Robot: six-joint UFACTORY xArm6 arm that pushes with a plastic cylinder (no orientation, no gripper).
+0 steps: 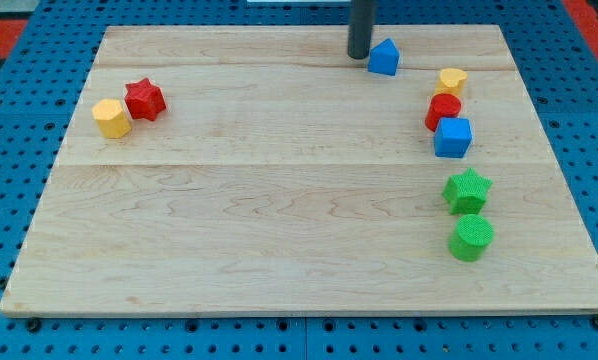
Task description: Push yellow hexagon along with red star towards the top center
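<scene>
In the camera view, my tip stood at the board's top centre, just left of a blue block; being a bare rod, it had nothing to spread or pinch. The yellow hexagon and red star sat touching near the view's left edge, well apart from it. The push looked not yet begun.

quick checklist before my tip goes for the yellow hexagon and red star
1. Yellow hexagon block touching red star block, at the view's left: ok.
2. My tip positioned behind the pair: not ok, it is at the top centre beside the blue house-shaped block.
3. Wooden board between pair and top centre free of blocks: ok.
4. Blue block sits near the goal spot: not ok.
5. Pair away from the board edge: ok.
</scene>
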